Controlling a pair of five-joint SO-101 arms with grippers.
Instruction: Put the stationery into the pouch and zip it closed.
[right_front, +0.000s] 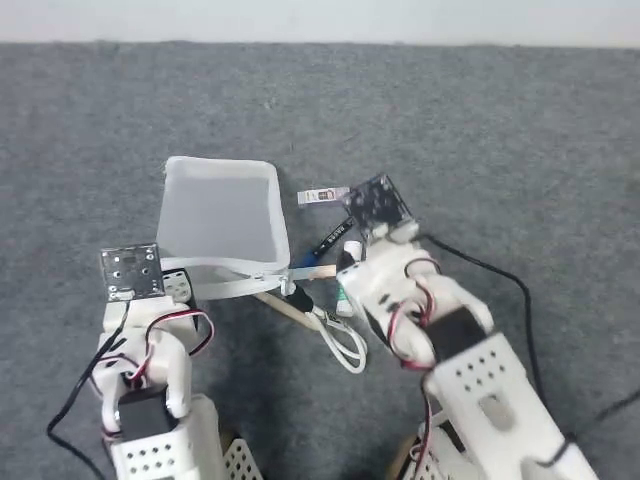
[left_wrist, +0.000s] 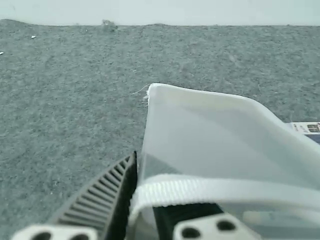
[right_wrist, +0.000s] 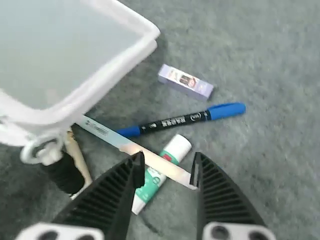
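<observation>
A translucent white pouch (right_front: 220, 215) lies open on the grey carpet. My left gripper (left_wrist: 146, 189) is shut on its white zipper band (left_wrist: 210, 189) at the near edge, and it appears at that edge in the high view (right_front: 185, 285). My right gripper (right_wrist: 167, 167) hangs open just above the loose stationery, over a green-and-white glue stick (right_wrist: 161, 170) and the end of a ruler (right_wrist: 132, 148). A blue marker pen (right_wrist: 185, 120) and a small purple eraser box (right_wrist: 185, 82) lie a little farther off. From above, the right gripper (right_front: 347, 264) is beside the pouch's right corner.
The zipper's ring pull (right_wrist: 37, 150) sits at the pouch corner, with a wooden stick (right_wrist: 77, 156) and a black piece (right_wrist: 62, 172) beside it. A white cord loop (right_front: 342, 345) lies between the two arms. Bare carpet stretches behind and to both sides.
</observation>
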